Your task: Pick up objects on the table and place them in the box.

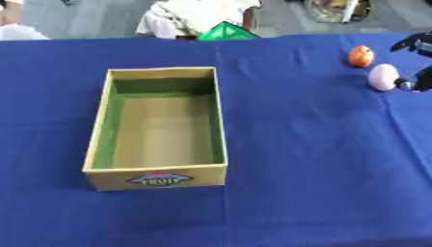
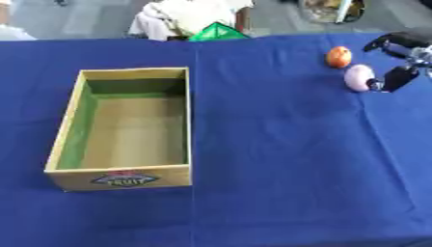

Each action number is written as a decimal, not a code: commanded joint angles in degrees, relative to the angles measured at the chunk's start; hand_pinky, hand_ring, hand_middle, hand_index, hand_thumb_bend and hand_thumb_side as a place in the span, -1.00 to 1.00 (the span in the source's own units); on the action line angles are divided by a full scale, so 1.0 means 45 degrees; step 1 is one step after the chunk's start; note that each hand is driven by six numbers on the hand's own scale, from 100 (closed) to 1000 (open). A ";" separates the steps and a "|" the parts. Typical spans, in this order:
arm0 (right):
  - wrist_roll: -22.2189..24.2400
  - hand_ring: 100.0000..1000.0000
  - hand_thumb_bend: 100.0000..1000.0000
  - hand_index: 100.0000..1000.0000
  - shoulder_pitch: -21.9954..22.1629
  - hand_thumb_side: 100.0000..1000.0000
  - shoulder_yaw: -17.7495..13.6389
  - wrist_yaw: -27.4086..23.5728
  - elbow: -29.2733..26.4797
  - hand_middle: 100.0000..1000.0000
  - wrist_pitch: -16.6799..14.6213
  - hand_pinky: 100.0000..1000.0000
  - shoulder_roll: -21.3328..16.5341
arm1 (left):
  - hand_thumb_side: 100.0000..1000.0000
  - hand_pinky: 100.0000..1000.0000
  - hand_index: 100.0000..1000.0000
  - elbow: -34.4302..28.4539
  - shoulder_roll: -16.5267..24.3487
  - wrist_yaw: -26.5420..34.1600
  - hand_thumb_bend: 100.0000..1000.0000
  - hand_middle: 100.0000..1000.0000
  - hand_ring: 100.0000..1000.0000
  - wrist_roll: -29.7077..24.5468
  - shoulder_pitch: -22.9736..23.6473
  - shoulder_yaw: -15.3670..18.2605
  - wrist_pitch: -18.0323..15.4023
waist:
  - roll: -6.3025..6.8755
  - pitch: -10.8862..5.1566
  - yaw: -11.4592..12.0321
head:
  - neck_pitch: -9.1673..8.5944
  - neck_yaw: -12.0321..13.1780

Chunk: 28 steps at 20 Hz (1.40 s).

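- The right hand's black fingers are spread wide, one tip touching the pale pink egg-shaped object at two o'clock, holding nothing.
- The yellow cardboard box with green inner walls at nine o'clock appears empty.
- The hand should probably close around the egg without nudging the small orange round object beside it.

An open box sits left of the table's centre. Two small rounded objects (one behind the other) lie near its far right corner.
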 commanded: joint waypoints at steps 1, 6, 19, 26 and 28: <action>0.0067 0.81 -0.62 0.84 -0.0403 -0.93 -0.0013 0.0296 0.0287 0.80 -0.0125 0.71 -0.0301 | 0.51 0.45 0.46 -0.0190 0.0371 0.0039 -0.61 0.38 0.68 -0.0046 -0.0171 0.0013 -0.0002 | -0.0005 -0.0109 0.0006 | 0.0067 -0.0100; 0.0110 0.81 -0.62 0.84 -0.0735 -0.94 0.0060 0.0682 0.0902 0.80 -0.0188 0.71 -0.0148 | 0.52 0.45 0.46 -0.0190 0.0332 0.0051 -0.62 0.38 0.68 -0.0055 -0.0179 0.0006 0.0007 | 0.0029 -0.0007 0.0046 | 0.0067 -0.0204; -0.0542 0.75 -0.83 0.85 -0.1629 -0.97 -0.0275 0.1100 0.2307 0.73 0.0386 0.64 0.0308 | 0.56 0.44 0.45 -0.0190 0.0186 0.0103 -0.65 0.38 0.69 -0.0130 -0.0230 -0.0058 0.0060 | 0.0149 0.0284 0.0115 | 0.0067 -0.0422; -0.0956 0.70 -0.97 0.82 -0.1925 -0.98 -0.0403 0.1154 0.2742 0.65 0.0868 0.58 0.0428 | 0.58 0.44 0.45 -0.0190 0.0125 0.0099 -0.66 0.38 0.70 -0.0196 -0.0263 -0.0072 0.0078 | 0.0192 0.0480 0.0184 | 0.0067 -0.0488; -0.1021 0.66 -1.00 0.80 -0.1981 -0.99 -0.0407 0.1219 0.2843 0.58 0.0944 0.54 0.0450 | 0.58 0.44 0.45 -0.0190 0.0114 0.0093 -0.67 0.38 0.70 -0.0215 -0.0281 -0.0069 0.0077 | 0.0208 0.0544 0.0199 | 0.0067 -0.0487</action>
